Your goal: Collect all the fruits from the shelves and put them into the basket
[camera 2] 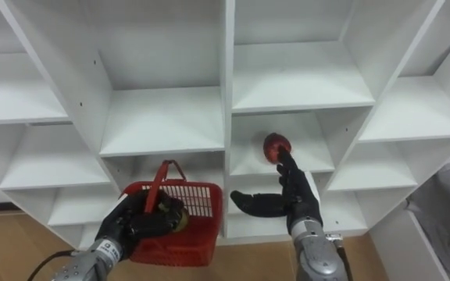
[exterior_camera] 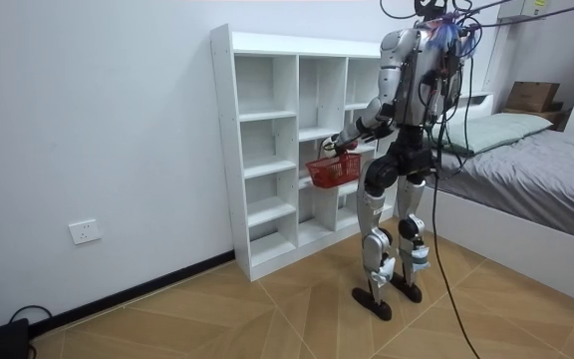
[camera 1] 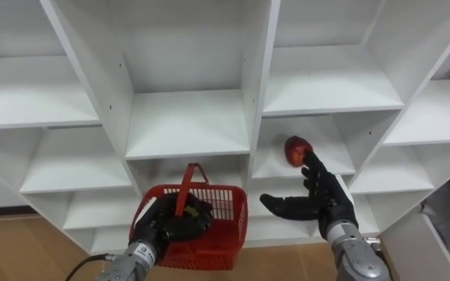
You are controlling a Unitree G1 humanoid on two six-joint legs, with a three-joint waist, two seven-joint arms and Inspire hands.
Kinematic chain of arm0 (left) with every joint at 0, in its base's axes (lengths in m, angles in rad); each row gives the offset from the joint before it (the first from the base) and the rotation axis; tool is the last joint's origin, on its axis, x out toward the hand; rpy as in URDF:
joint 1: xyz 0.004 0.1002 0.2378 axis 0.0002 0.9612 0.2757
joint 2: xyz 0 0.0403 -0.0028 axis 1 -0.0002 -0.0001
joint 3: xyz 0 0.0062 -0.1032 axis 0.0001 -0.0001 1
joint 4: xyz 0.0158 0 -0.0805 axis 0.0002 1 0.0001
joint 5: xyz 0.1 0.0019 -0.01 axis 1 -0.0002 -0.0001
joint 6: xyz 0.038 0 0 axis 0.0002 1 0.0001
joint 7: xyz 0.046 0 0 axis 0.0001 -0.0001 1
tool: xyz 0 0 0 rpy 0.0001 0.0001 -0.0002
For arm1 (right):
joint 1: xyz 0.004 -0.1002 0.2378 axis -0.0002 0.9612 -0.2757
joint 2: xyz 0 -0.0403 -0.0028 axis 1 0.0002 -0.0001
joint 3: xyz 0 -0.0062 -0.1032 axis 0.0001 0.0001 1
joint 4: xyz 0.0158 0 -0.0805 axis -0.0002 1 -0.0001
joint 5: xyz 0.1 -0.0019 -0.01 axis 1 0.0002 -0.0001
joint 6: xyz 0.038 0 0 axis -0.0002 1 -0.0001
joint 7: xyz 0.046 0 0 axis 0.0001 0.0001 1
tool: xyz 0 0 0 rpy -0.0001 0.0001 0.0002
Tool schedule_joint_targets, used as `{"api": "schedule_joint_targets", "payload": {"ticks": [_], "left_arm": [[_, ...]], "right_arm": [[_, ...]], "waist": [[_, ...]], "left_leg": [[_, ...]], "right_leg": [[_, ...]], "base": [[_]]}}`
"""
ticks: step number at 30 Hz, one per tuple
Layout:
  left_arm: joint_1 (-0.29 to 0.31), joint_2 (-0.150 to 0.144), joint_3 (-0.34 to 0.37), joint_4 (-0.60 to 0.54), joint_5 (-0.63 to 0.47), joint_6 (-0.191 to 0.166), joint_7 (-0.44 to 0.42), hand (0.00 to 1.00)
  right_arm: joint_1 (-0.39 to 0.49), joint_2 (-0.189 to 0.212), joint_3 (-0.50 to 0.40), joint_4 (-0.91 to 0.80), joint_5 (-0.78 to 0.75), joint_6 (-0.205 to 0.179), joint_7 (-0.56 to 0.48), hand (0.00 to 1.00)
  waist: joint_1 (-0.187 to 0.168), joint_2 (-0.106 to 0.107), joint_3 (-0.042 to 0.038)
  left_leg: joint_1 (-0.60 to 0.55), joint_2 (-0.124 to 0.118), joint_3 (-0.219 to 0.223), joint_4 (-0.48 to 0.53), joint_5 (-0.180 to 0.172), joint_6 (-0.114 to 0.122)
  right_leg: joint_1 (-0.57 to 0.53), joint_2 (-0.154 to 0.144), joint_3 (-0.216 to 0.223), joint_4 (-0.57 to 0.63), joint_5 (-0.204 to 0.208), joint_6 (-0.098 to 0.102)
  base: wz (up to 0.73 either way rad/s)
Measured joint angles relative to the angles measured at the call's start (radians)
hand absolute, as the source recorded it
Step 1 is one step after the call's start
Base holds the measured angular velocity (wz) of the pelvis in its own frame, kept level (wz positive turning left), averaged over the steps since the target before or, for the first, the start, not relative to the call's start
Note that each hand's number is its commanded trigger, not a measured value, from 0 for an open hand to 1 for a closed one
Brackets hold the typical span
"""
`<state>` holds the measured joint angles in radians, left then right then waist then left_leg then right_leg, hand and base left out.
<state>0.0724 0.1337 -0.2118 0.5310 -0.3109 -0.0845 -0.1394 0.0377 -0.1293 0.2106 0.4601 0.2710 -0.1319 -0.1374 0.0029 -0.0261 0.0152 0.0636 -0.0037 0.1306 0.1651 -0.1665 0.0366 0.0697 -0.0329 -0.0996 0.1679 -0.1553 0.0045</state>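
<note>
Both eye views face the closet [camera 1: 186, 121] closely; room view stands off.

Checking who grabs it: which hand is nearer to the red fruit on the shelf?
Right. The right hand, open, reaches up with its fingertips just below the red fruit; the left hand is off to the lower left, curled on the red basket.

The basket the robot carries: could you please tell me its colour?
The basket is red, seen best in the left eye view.
</note>
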Motion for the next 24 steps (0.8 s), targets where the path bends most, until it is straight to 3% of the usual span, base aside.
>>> {"api": "schedule_joint_targets", "payload": {"ticks": [5,8,15,19,24], "left_arm": [[0.015,0.004,0.015,0.0,0.0,0.0,0.0,1.0],[0.021,0.006,0.015,0.0,0.0,0.0,0.0,1.0],[0.041,0.019,0.044,0.0,0.047,0.006,0.002,1.0],[0.044,0.024,0.054,0.002,0.087,0.006,0.002,1.0],[0.055,0.033,0.052,0.02,0.089,0.011,0.002,1.0]], "right_arm": [[0.0,-0.001,-0.024,-0.001,-0.002,0.0,-0.053,0.0],[0.0,-0.003,-0.038,-0.002,-0.002,0.0,-0.075,0.0],[-0.009,-0.065,-0.051,-0.023,-0.003,0.0,-0.107,0.0],[-0.058,-0.078,-0.089,0.036,-0.002,-0.001,-0.12,0.0],[-0.115,-0.091,-0.101,0.113,0.013,0.001,-0.123,0.0]], "waist": [[0.0,-0.008,-0.0009],[0.001,-0.016,-0.0057],[0.005,-0.017,-0.0078],[0.001,-0.021,-0.0085],[0.007,-0.05,-0.0036]], "left_leg": [[-0.005,-0.003,-0.001,0.0,0.0,0.0],[-0.014,-0.006,-0.003,0.002,0.0,0.0],[-0.022,-0.003,-0.008,0.002,0.0,0.0],[-0.037,-0.003,-0.022,0.01,0.0,0.0],[-0.084,-0.006,-0.047,0.037,0.0,0.0]], "right_leg": [[-0.004,-0.001,-0.005,0.0,-0.002,0.0],[-0.003,-0.001,-0.012,0.0,-0.002,0.0],[-0.01,-0.003,-0.017,0.002,-0.002,0.0],[-0.018,-0.005,-0.03,0.007,-0.002,-0.001],[-0.054,-0.011,-0.06,0.034,-0.013,-0.006]], "base": [[0.01],[0.06],[0.01],[0.08],[0.16]]}}
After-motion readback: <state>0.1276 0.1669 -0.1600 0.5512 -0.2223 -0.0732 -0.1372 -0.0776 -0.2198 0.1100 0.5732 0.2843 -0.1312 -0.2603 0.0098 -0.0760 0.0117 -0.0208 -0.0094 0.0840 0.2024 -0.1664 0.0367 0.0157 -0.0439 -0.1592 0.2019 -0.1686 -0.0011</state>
